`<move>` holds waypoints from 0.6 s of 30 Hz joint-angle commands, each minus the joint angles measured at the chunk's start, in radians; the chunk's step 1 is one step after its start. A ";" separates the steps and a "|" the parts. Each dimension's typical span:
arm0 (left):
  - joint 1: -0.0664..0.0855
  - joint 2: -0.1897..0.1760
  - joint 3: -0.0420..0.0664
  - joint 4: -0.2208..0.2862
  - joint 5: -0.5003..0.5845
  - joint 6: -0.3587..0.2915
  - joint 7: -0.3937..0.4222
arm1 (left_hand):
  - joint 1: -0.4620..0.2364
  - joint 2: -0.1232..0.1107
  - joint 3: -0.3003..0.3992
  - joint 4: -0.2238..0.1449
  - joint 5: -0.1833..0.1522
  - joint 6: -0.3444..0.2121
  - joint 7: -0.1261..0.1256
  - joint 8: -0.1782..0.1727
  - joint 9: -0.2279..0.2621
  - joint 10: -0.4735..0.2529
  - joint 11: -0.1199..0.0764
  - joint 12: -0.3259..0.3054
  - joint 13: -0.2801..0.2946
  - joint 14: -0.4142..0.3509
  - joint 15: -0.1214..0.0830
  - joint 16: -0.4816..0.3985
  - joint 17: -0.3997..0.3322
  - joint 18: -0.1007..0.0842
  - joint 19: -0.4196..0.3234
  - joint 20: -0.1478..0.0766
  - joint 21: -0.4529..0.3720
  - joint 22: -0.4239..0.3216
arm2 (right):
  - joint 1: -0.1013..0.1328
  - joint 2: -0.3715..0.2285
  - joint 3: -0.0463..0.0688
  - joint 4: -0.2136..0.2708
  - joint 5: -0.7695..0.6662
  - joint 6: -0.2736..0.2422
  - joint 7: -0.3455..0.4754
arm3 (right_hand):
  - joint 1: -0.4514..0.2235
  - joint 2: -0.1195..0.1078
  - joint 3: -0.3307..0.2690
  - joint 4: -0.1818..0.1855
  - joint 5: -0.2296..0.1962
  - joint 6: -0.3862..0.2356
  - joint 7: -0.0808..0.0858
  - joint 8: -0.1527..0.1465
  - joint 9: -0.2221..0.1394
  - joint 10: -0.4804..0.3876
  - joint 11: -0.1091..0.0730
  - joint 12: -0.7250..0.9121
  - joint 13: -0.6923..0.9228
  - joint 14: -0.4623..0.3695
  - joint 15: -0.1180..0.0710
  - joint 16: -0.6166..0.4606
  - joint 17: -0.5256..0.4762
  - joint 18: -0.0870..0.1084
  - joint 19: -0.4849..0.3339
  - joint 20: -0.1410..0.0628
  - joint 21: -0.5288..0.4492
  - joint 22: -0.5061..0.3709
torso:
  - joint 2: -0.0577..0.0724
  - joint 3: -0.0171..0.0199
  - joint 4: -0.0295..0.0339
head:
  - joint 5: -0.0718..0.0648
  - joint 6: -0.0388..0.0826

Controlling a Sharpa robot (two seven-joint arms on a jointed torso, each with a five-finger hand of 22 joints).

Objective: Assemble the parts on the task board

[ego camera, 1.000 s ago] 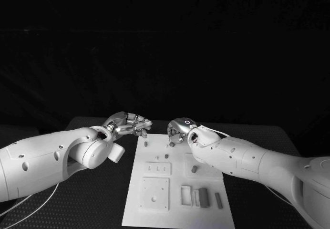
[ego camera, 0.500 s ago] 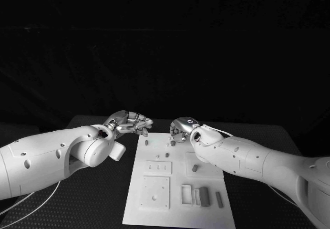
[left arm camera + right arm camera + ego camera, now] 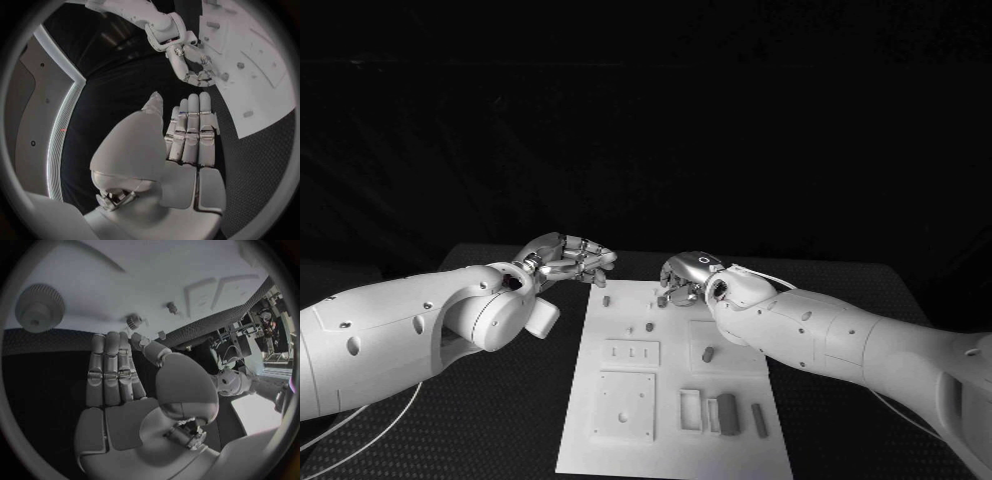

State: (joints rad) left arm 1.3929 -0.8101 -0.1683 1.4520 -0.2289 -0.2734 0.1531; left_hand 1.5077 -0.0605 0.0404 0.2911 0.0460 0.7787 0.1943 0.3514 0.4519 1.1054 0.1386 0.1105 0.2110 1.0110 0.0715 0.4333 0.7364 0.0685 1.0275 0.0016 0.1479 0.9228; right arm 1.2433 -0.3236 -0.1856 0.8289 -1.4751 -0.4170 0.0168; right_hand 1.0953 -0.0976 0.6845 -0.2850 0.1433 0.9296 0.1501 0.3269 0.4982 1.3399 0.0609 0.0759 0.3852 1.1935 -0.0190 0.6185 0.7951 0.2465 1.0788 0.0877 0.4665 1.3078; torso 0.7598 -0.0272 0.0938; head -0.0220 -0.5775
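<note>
The white task board (image 3: 678, 400) lies lengthwise in the middle of the black tabletop (image 3: 502, 400), with both arms reaching in toward its far end.

The left robot hand (image 3: 571, 260) hovers just off the board's far left corner, above the bare tabletop. In the left wrist view its fingers (image 3: 194, 127) lie straight and side by side with nothing between them and the thumb – it holds nothing.

The right robot hand (image 3: 684, 280) is over the far end of the board, fingers pointing down among the small parts there. In the right wrist view its fingers (image 3: 112, 370) are straight and close together, tips near the board's edge, thumb apart to one side, and no part in its grip.

On the board, small grey parts lie loose near the far end – one peg (image 3: 606, 300) by the left edge, another pair (image 3: 648, 325) near the middle. A short grey piece (image 3: 708, 353) rests on a raised plate further in, and 2 long bars (image 3: 727, 412) lie side by side near the right edge at the near end
</note>
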 commanded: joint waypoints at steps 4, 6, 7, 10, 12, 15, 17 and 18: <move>0.002 0.003 0.001 -0.001 -0.002 0.000 0.013 | 0.002 -0.004 0.003 0.000 0.004 0.001 0.005 -0.005 0.001 0.005 0.002 -0.004 0.002 0.000 0.006 -0.006 0.002 0.012 -0.002 -0.008 -0.005 0.001 | 0.000 0.003 -0.005 0.008 -0.036 0.053 0.043 | -0.006 -0.031 -0.014 0.011 0.004 -0.016 0.006 -0.013 0.000 -0.023 0.008 -0.011 0.003 -0.015 0.004 -0.007 -0.002 0.015 -0.015 0.004 -0.001 0.023 | 0.001 -0.0004 0.0017 | -0.002 0.000; 0.002 0.004 0.001 -0.003 -0.002 0.002 0.013 | 0.002 -0.004 0.003 0.000 0.004 0.001 0.005 -0.005 0.001 0.005 0.002 -0.004 0.002 0.000 0.006 -0.006 0.002 0.012 -0.002 -0.008 -0.005 0.001 | -0.001 0.011 -0.012 -0.004 -0.044 0.048 0.044 | -0.011 -0.041 -0.016 0.024 0.004 -0.025 0.010 -0.018 0.000 -0.043 0.015 -0.012 0.002 -0.022 0.008 -0.009 -0.003 0.015 -0.022 0.007 -0.004 0.022 | 0.001 -0.0003 0.0014 | -0.003 0.001; 0.002 0.006 0.001 -0.004 -0.002 0.002 0.014 | 0.002 -0.004 0.003 0.000 0.004 0.001 0.005 -0.005 0.001 0.005 0.002 -0.004 0.002 0.000 0.006 -0.006 0.002 0.012 -0.002 -0.008 -0.006 0.001 | -0.001 0.013 -0.015 -0.007 -0.044 0.047 0.045 | -0.012 -0.047 -0.017 0.030 0.004 -0.032 0.013 -0.023 -0.002 -0.056 0.019 -0.012 0.001 -0.023 0.008 -0.008 -0.003 0.015 -0.023 0.007 -0.003 0.023 | 0.001 -0.0002 0.0014 | -0.004 0.001; 0.002 0.008 0.001 -0.004 -0.002 0.006 0.014 | 0.002 -0.004 0.003 0.000 0.004 0.001 0.005 -0.005 0.002 0.005 0.002 -0.005 0.002 0.000 0.006 -0.006 0.002 0.012 -0.002 -0.008 -0.006 0.001 | -0.003 0.017 -0.019 -0.012 -0.046 0.051 0.044 | -0.011 -0.056 -0.020 0.039 0.004 -0.044 0.018 -0.031 -0.004 -0.078 0.026 -0.012 0.000 -0.024 0.010 -0.006 -0.002 0.015 -0.024 0.007 -0.002 0.023 | 0.001 -0.0009 0.0031 | -0.005 0.001; 0.002 0.008 0.001 -0.005 -0.002 0.006 0.013 | 0.002 -0.004 0.003 0.000 0.004 0.001 0.005 -0.005 0.002 0.005 0.002 -0.005 0.002 0.000 0.006 -0.006 0.002 0.011 -0.002 -0.009 -0.006 0.001 | -0.005 0.020 -0.021 -0.014 -0.046 0.054 0.044 | -0.010 -0.058 -0.020 0.041 0.004 -0.046 0.019 -0.032 -0.004 -0.082 0.028 -0.012 0.000 -0.024 0.010 -0.006 -0.002 0.015 -0.025 0.007 -0.002 0.023 | 0.001 -0.0005 0.0023 | -0.003 -0.001; 0.002 0.009 0.001 -0.007 -0.002 0.006 0.013 | 0.001 -0.004 0.003 0.000 0.004 0.001 0.005 -0.005 0.002 0.005 0.002 -0.005 0.002 0.000 0.006 -0.007 0.003 0.011 -0.002 -0.009 -0.006 0.002 | -0.007 0.023 -0.022 -0.015 -0.046 0.054 0.045 | -0.012 -0.060 -0.022 0.044 0.003 -0.048 0.020 -0.033 -0.005 -0.085 0.028 -0.011 0.000 -0.024 0.010 -0.005 -0.002 0.015 -0.025 0.008 -0.002 0.023 | 0.001 -0.0010 0.0025 | -0.003 -0.002; 0.002 0.007 0.001 -0.004 -0.002 0.005 0.012 | 0.001 -0.004 0.003 0.000 0.003 0.001 0.005 -0.005 0.002 0.005 0.002 -0.005 0.002 0.000 0.006 -0.007 0.003 0.011 -0.002 -0.009 -0.006 0.002 | -0.007 0.022 -0.022 -0.013 -0.047 0.056 0.044 | -0.012 -0.060 -0.022 0.044 0.003 -0.048 0.020 -0.033 -0.005 -0.085 0.028 -0.011 0.000 -0.024 0.010 -0.005 -0.002 0.015 -0.025 0.008 -0.002 0.023 | 0.001 -0.0011 0.0021 | -0.003 -0.002; 0.002 0.006 0.001 -0.003 -0.002 0.005 0.012 | 0.001 -0.004 0.003 0.000 0.003 0.001 0.005 -0.005 0.002 0.005 0.002 -0.006 0.002 0.000 0.006 -0.007 0.003 0.011 -0.002 -0.009 -0.006 0.002 | -0.007 0.025 -0.022 -0.015 -0.047 0.057 0.044 | -0.012 -0.060 -0.022 0.044 0.003 -0.048 0.020 -0.033 -0.005 -0.085 0.028 -0.011 0.000 -0.024 0.010 -0.005 -0.002 0.015 -0.025 0.008 -0.002 0.023 | 0.002 -0.0012 0.0022 | -0.003 -0.002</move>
State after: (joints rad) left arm 1.3929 -0.8045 -0.1683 1.4454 -0.2289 -0.2726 0.1533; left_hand 1.5077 -0.0605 0.0404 0.2911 0.0460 0.7787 0.1943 0.3514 0.4526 1.1054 0.1386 0.1105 0.2125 1.0110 0.0715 0.4333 0.7382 0.0614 1.0237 -0.0021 0.1479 0.9227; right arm 1.2362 -0.3012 -0.2070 0.8144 -1.5050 -0.3792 0.0494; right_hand 1.0847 -0.1503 0.6597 -0.2466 0.1433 0.8918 0.1699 0.2989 0.4948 1.2647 0.0893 0.0691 0.3860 1.1752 -0.0085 0.6136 0.7931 0.2570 1.0609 0.0983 0.4662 1.3074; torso 0.7609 -0.0279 0.0961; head -0.0253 -0.5788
